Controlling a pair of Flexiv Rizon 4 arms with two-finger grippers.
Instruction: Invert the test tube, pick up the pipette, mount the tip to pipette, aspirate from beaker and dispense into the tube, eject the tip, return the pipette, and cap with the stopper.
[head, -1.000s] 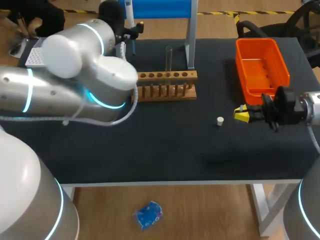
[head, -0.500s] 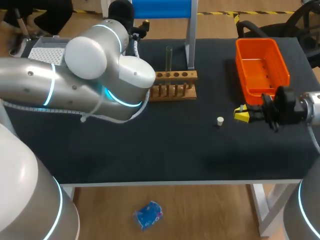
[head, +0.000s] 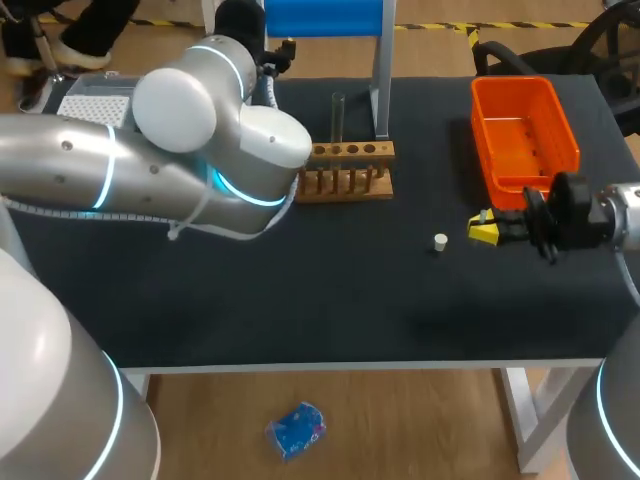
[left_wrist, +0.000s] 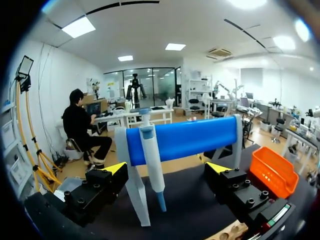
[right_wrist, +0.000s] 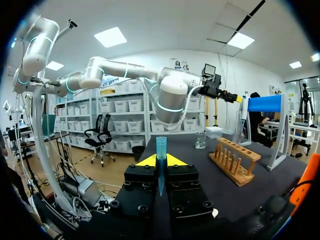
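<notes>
A pale pipette (left_wrist: 151, 165) hangs from the blue bar of its stand (left_wrist: 190, 139). It lies just ahead of my left gripper (left_wrist: 166, 168), whose fingers are open and stand either side of it without touching. My right gripper (head: 484, 229) rests at the table's right, shut on a blue pipette tip (right_wrist: 161, 159) that points down between its yellow tips. A glass test tube (head: 338, 116) stands upright in the wooden rack (head: 352, 170). The white stopper (head: 441, 241) lies on the mat just left of the right gripper. A glass beaker (right_wrist: 200, 141) sits far back on the table.
An orange bin (head: 524, 135) stands at the back right, right behind my right gripper. A tip box (head: 96, 104) shows at the back left, partly behind my left arm (head: 180, 170), which covers much of the table's left half.
My left arm has swung right and toward the back, bringing its gripper up to the pipette stand; most of that came early. My right arm has kept still.
</notes>
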